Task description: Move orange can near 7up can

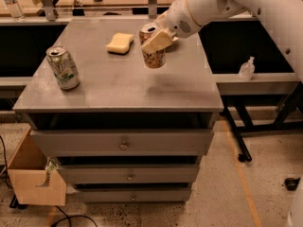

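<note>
The gripper (155,40) reaches in from the upper right on a white arm (213,4) and is clamped on the orange can (154,56); one pale finger (157,41) lies across the can's upper front, and the other is hidden behind it. The can is held over the middle-right of the grey table (118,86), seemingly just off the surface, with its silver top tipped slightly towards the camera; its copper body carries pale markings, but no word on it can be read. The 7up can (63,67) stands upright near the table's left edge, well apart from the orange can; it has a whitish body with green markings, and its lettering is too blurred to make out. A yellow sponge (120,42) lies flat on the table's far side, just left of the held can. Below the top are three drawers (123,143) with small round knobs; a cardboard box (33,178) sits on the floor at the lower left; a small clear bottle (246,69) stands on the low shelf to the right.
</note>
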You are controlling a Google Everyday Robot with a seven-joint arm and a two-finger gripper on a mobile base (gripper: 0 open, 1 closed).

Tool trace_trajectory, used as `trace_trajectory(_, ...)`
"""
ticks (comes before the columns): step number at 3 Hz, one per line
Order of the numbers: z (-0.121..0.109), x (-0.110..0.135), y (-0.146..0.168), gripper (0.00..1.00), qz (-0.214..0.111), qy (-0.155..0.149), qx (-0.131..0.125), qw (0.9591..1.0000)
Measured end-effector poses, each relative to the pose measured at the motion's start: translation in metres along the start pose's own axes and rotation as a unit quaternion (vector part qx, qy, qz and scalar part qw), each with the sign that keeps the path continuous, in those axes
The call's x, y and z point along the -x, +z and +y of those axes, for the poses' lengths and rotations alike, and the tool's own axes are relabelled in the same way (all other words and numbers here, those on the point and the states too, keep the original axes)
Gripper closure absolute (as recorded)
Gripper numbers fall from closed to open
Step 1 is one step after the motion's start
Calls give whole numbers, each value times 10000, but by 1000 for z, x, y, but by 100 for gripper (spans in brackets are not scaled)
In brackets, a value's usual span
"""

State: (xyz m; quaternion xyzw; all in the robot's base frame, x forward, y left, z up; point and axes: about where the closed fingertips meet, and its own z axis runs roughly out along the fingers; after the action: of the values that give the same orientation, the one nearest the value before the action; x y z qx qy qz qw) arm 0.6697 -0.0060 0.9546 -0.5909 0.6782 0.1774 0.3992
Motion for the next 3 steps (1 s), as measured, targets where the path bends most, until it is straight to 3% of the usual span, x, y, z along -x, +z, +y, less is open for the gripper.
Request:
trace_trajectory(1,11,15,19,100,-174,-140,239,9995)
trace_trajectory(3,62,80,72,100,-559,-891,974,9897)
